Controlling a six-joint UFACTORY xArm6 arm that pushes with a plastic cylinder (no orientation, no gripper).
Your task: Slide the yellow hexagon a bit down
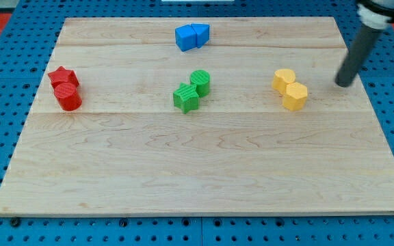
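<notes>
The yellow hexagon (pixel 295 96) lies on the wooden board (pixel 204 171) at the view's right, touching a second yellow block (pixel 284 79), rounded in outline, that sits just above and left of it. My tip (pixel 343 84) rests on the board to the right of both yellow blocks, a clear gap away from them and slightly above the hexagon's level. The rod leans up toward the view's top right.
Two blue blocks (pixel 192 35) sit together near the board's top middle. A green star (pixel 186 97) and a green cylinder (pixel 200 81) touch at the centre. A red star (pixel 63 76) and a red cylinder (pixel 68 97) touch at the left.
</notes>
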